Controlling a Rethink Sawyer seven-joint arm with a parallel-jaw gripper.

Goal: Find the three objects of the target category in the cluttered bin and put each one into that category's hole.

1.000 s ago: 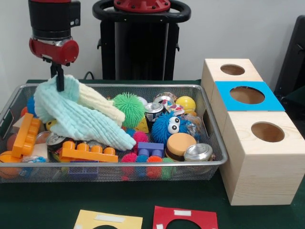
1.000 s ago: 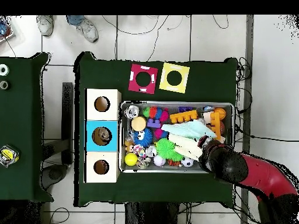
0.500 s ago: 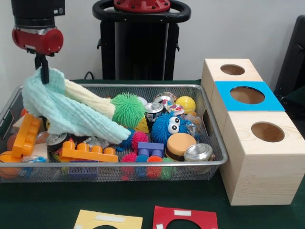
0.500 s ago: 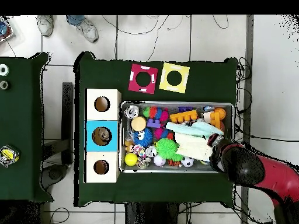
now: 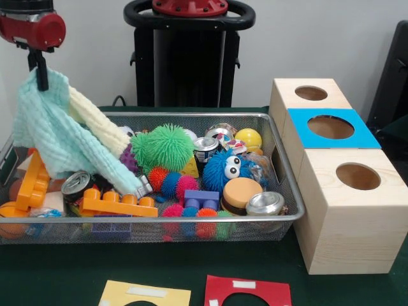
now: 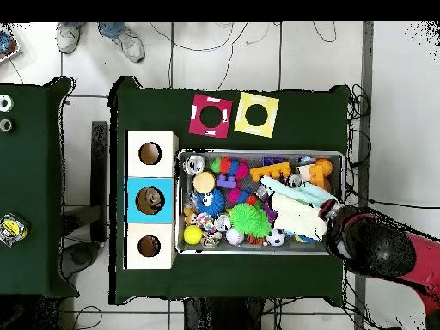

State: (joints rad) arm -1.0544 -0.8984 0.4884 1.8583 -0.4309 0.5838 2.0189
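The desk (image 5: pixel 38 274) is carrying a wire bin (image 5: pixel 191 220) w/ a row of three wooden boxes (image 5: pixel 344 210) just beside it, each w/ a hole on top; the middle one is being marked by a blue card (image 5: pixel 331 127), so that is probably the target hole. In the overhead view something is being shown inside that middle hole (image 6: pixel 151 200), so approx. one object is judged done and two left, though what it is can't be told. Two cloths, mint (image 5: pixel 48 137) and cream (image 5: pixel 95 124), are being held up at the bin's end by the gripper (image 5: pixel 42 80), jaws clamped on their top edge; their lower ends are being trailed among the toys. This is judged a clearing step, not a delivery. Cans (image 5: pixel 264 203), balls and blocks are being left in the bin. The front view is showing the grip point and the cloths' hang; the overhead alone is showing the holes' insides, plus a person's shoes (image 6: pixel 127 40) at the top edge.
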